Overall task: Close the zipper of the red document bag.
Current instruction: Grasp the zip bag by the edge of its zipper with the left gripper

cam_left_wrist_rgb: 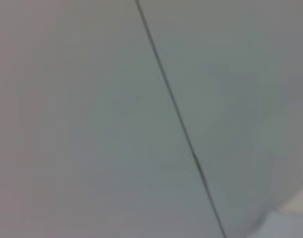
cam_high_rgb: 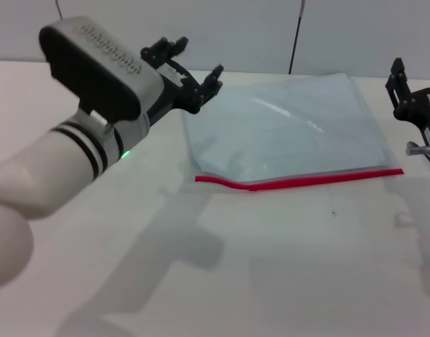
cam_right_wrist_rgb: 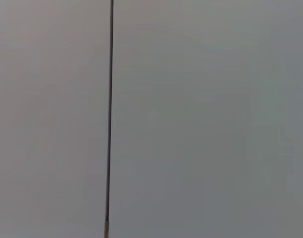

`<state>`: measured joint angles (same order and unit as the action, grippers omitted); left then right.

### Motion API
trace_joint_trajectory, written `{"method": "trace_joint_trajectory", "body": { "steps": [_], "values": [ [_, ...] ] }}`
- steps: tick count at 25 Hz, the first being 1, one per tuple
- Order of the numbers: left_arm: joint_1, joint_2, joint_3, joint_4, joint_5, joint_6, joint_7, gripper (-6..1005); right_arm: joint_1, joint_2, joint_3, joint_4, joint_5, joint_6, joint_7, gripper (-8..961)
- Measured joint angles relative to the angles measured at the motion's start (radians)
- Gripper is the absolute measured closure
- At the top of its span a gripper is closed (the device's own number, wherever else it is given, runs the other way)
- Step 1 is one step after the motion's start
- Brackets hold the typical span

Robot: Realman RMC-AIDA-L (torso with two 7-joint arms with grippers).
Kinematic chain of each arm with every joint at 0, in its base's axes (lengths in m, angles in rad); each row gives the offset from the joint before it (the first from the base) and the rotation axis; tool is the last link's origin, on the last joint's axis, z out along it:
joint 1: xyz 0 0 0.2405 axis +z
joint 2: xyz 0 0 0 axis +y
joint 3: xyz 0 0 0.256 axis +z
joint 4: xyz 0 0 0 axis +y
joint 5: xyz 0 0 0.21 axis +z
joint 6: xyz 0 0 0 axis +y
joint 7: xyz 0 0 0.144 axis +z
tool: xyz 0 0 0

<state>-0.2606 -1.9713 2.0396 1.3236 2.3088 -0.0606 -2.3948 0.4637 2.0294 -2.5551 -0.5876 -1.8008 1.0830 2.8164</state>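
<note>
The red document bag (cam_high_rgb: 285,130) lies flat on the white table (cam_high_rgb: 285,267), its zipper (cam_high_rgb: 299,182) along the near edge (slightly buckled toward its left end). The left gripper (cam_high_rgb: 190,70) hovers just beside the bag's far left corner, jaws apart. The right gripper (cam_high_rgb: 415,84) sits at the bag's right; its jaws are part open

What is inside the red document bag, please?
Nothing distinct shows through the red document bag; its translucent plastic shows only creases and glare. Thin contents cannot be ruled out.
</note>
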Motion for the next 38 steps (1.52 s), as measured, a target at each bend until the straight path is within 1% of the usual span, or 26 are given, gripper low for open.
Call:
{"method": "trace_joint_trajectory", "body": {
  "steps": [1,5,9,13,18,21,26,27,30,33,38],
  "values": [
    [0.000,0.000,-0.007,0.007,0.001,0.026,0.005,314,0.000,0.000,0.000,0.000,0.000,0.000,0.000,284],
    [-0.006,0.001,-0.075,0.063,0.022,0.240,0.062,317,0.001,0.000,-0.001,0.000,0.000,0.000,0.000,284],
    [-0.012,-0.007,-0.118,0.102,0.118,0.399,0.085,319,0.002,0.000,-0.001,0.000,0.000,0.000,0.000,285],
    [-0.026,-0.009,-0.129,0.137,0.220,0.529,0.086,322,0.002,0.000,0.000,0.000,0.000,-0.007,0.000,285],
    [-0.074,-0.009,-0.130,0.151,0.314,0.688,0.083,325,0.011,-0.001,0.005,0.001,0.000,-0.036,0.000,284],
    [-0.103,-0.011,-0.136,0.155,0.345,0.758,0.077,327,0.013,-0.002,0.004,0.002,0.000,-0.039,0.000,284],
    [-0.138,-0.022,-0.142,0.156,0.398,0.858,0.082,331,0.014,-0.002,0.003,0.002,0.000,-0.039,0.000,284],
    [-0.145,-0.025,-0.142,0.156,0.410,0.875,0.082,331,0.014,-0.002,0.003,0.002,0.000,-0.039,0.000,284],
    [-0.178,-0.044,-0.142,0.149,0.466,0.947,0.079,333,0.015,-0.002,0.003,0.002,0.000,-0.039,0.000,285],
    [-0.202,-0.055,-0.135,0.138,0.503,0.986,0.078,335,0.019,-0.001,0.003,0.002,0.000,-0.039,0.000,285],
    [-0.229,-0.055,-0.114,0.118,0.510,1.016,0.078,338,0.023,0.000,0.003,0.002,0.000,-0.039,0.000,285]
  ]
}}
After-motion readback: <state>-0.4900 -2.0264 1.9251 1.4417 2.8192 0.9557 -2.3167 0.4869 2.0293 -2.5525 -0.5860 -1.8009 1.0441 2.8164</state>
